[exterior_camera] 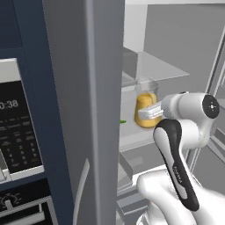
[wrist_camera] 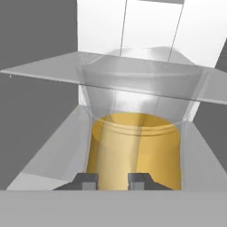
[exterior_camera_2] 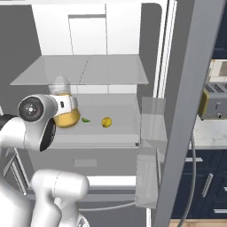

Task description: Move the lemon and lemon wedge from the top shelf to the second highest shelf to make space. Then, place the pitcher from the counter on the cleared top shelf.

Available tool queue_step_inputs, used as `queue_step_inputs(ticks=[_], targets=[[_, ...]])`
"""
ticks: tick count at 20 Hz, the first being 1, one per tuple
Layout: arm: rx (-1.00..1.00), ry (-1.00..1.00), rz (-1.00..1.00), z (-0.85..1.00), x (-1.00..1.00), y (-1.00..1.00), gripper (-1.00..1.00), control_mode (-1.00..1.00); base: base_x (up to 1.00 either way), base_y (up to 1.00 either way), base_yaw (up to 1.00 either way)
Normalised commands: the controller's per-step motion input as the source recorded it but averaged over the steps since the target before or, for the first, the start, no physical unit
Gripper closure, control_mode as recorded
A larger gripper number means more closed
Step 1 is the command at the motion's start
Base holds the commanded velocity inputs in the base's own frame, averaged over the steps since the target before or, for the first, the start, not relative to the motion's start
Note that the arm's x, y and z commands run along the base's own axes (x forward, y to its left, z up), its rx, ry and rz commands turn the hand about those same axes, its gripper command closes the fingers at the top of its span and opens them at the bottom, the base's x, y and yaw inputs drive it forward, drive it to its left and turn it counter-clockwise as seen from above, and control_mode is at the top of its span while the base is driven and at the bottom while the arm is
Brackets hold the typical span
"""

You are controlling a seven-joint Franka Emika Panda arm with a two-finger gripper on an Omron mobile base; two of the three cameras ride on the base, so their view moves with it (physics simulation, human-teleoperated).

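Inside fridge: pitcher (exterior_camera_2: 65, 113) with yellow drink, up at shelf level, left side, in front of the glass top shelf.
End effector: (wrist_camera: 112, 181) pinching pitcher at its near side, fingers narrow, close against the yellow wall.
Lemon: (exterior_camera_2: 106, 122) sitting on the shelf just right of pitcher.
Wedge: green bit (exterior_camera_2: 86, 119) between lemon and pitcher, probably it, too small to be sure.
Done: fruit looks relocated, pitcher off the desk.
Left: setting pitcher down, letting go, backing out.
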Motion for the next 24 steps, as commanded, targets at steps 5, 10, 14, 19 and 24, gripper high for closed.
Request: queue_step_inputs(ticks=[5, 10, 14, 19, 24], targets=[[0.0, -0.22, 0.0, 0.13, -0.09, 0.0, 1.0, -1.0, 0.0, 0.0, 0.0], [0.05, -0.19, 0.0, 0.54, -0.28, -0.1, 1.0, -1.0, 0.0, 0.0, 0.0], [0.05, -0.1, 0.0, 0.8, -0.06, -0.04, 1.0, -1.0, 0.0, 0.0, 0.0], [0.01, -0.03, 0.0, 0.65, 0.01, 0.0, 1.0, -1.0, 0.0, 0.0, 0.0], [0.0, 0.0, 0.0, 0.58, 0.17, 0.0, 1.0, -1.0, 0.0, 0.0, 0.0]])
